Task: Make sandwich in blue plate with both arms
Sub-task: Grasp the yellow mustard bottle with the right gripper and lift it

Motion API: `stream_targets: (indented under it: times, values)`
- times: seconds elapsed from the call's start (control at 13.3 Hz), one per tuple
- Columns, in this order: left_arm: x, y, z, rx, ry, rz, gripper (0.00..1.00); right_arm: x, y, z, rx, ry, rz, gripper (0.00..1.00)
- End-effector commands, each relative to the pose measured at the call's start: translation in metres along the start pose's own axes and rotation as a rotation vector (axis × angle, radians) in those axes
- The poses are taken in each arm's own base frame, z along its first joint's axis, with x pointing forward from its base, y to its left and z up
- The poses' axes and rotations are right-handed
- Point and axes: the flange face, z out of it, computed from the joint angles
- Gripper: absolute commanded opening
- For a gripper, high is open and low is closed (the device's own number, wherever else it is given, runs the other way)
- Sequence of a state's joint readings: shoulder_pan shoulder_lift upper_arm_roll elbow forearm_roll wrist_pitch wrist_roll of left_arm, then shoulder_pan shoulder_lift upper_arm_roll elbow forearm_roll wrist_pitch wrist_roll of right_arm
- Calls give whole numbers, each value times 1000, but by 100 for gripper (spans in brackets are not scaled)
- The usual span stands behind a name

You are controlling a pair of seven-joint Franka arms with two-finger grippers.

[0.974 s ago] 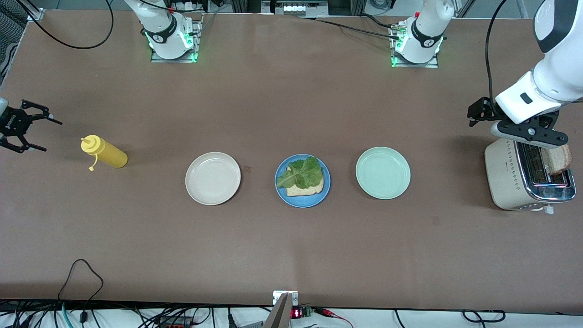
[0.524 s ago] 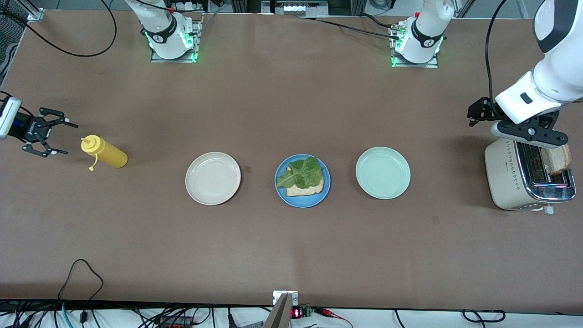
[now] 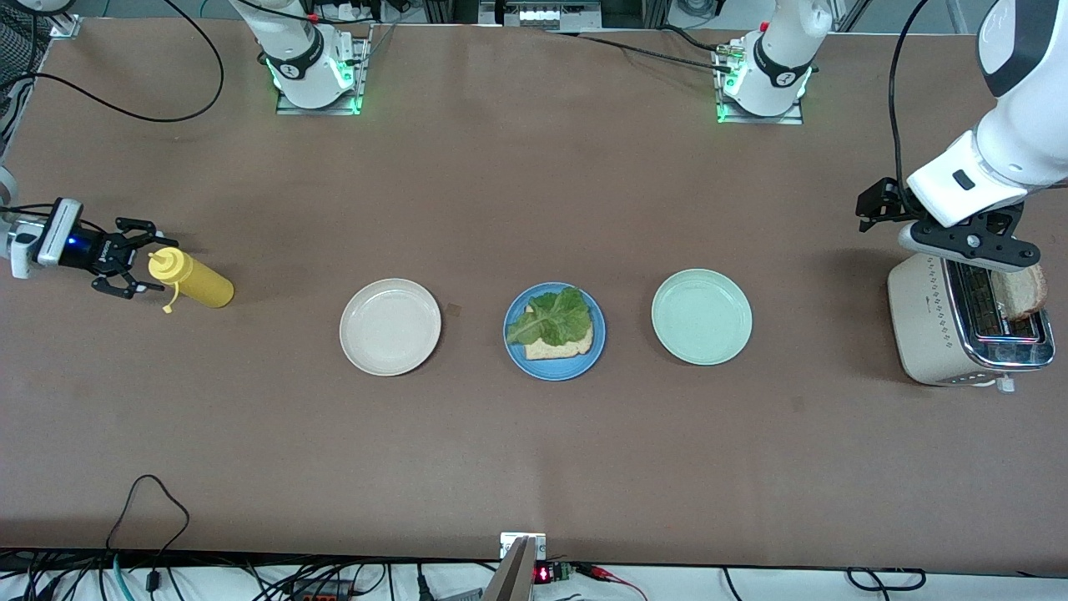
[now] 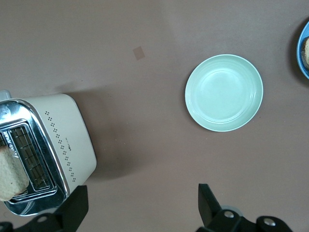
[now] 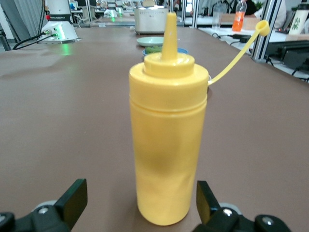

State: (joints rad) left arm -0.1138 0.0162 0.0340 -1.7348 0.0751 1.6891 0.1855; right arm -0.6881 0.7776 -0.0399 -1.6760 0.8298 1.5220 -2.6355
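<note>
Two tools stand apart and empty: the right tool [image 3: 133, 257] flanks the yellow bottle [image 3: 193, 281] at the right arm's end, lined up to grasp it; the left tool [image 3: 959, 242] waits over the toaster [image 3: 926, 325], whose bread slice [image 3: 1022, 292] remains. Lettuce [image 3: 555, 317] on bread sits on the blue plate [image 3: 516, 355], mid-surface.

no readable text, labels, brands or numbers on anything except the brand name on the right gripper
</note>
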Motion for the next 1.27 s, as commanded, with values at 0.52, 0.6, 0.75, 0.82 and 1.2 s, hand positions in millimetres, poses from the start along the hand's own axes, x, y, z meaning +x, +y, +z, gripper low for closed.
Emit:
stream_targets:
  times: [0.52, 0.6, 0.75, 0.82, 1.2]
  values:
    - [-5, 0, -5, -16, 2, 8, 100, -10, 24, 50, 23, 105, -24, 100]
    - [-5, 0, -5, -16, 2, 8, 100, -10, 25, 59, 36, 113, -23, 100]
    - [-5, 0, -6, -15, 3, 8, 100, -10, 27, 67, 48, 114, -21, 100]
    - [-5, 0, -6, -15, 3, 8, 100, -9, 29, 71, 53, 111, -24, 100]
    - [-5, 0, -5, -16, 2, 8, 100, 9, 48, 79, 70, 49, -52, 3]
